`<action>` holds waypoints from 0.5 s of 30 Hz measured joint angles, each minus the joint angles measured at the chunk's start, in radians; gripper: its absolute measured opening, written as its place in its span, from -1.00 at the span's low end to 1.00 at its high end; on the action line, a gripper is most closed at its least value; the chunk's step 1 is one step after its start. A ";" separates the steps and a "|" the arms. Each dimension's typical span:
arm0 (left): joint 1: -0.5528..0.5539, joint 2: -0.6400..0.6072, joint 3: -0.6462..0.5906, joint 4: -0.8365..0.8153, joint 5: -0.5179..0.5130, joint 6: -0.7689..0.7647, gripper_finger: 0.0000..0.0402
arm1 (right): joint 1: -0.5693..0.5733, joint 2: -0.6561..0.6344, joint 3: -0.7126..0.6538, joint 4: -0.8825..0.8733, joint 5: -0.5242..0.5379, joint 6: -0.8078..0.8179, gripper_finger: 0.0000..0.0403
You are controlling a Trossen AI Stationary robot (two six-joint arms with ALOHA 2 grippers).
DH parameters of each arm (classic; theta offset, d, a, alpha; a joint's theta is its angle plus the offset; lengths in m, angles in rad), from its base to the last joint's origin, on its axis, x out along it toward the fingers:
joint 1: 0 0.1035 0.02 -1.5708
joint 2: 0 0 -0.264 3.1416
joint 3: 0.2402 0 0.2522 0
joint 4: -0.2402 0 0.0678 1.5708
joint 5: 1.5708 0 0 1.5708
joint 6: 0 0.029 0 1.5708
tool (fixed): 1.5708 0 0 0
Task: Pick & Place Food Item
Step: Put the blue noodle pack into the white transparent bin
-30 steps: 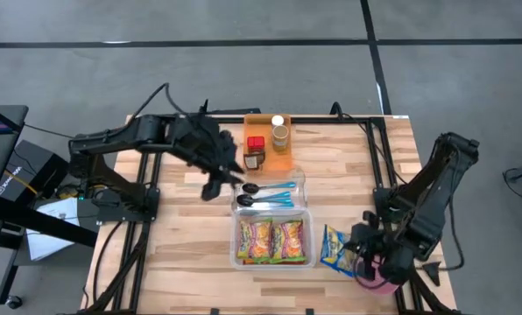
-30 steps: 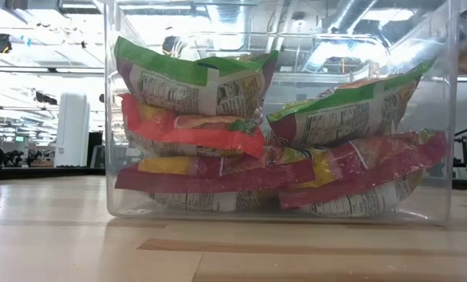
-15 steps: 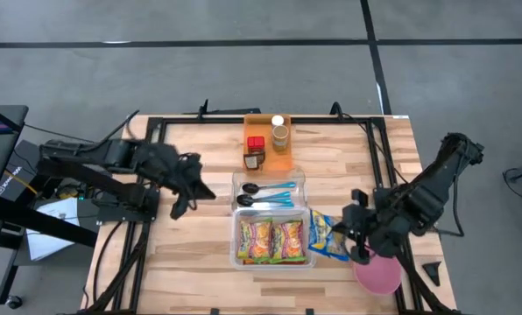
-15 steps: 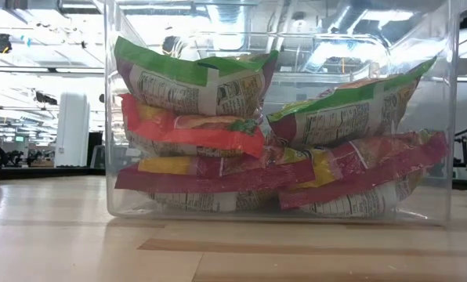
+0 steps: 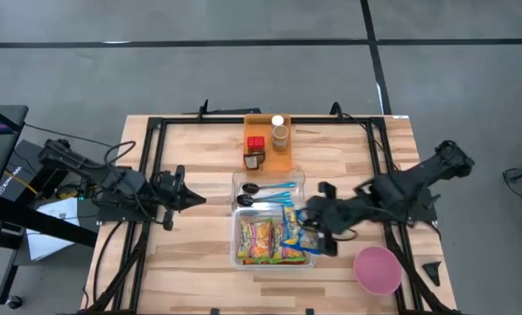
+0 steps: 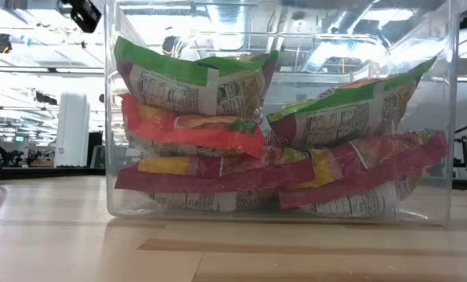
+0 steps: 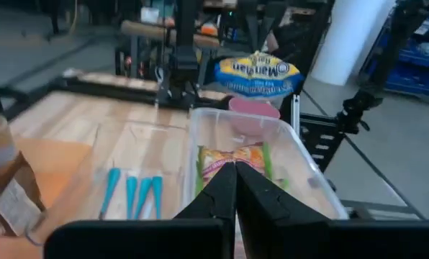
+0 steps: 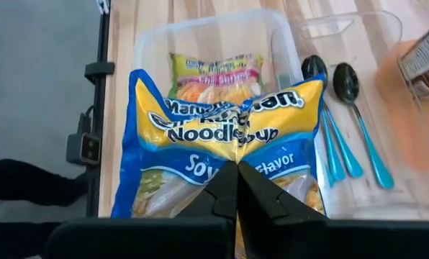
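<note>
Right gripper (image 8: 236, 173) clamped shut on blue-and-yellow crinkly plastic noodle packet (image 8: 225, 140), hanging at three o'clock over clear plastic bin (image 5: 236, 238). Light, floppy, brittle inside; best pinched by edge seam.

Bright even light, soft shadows, wrist foregrounds perhaps blurred

A few spoons (image 5: 263, 193) — one pink bowl (image 5: 377, 270) — two jars (image 5: 280, 136).

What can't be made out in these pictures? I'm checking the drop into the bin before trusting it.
- High view: the right tool, shut on the noodle packet, is blurred; the packet's print is unreadable.
- Right wrist view: the packet hides most of the clear bin.
- Low view: only a piece of an arm shows, not the packet; the bin fills the frame.
</note>
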 joint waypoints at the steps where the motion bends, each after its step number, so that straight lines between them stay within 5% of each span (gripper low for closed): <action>1: 0.001 -0.013 -0.026 0.032 -0.001 0.028 -1.00 | -0.018 0.018 0.008 0.012 -0.014 -0.011 -1.00; 6: 0.057 -0.085 -0.110 0.146 0.020 0.091 -1.00 | -0.077 0.078 0.046 0.074 -0.063 -0.055 -1.00; 15: 0.203 -0.242 -0.212 0.143 0.239 0.089 -1.00 | -0.132 0.120 0.084 0.072 -0.127 -0.060 -1.00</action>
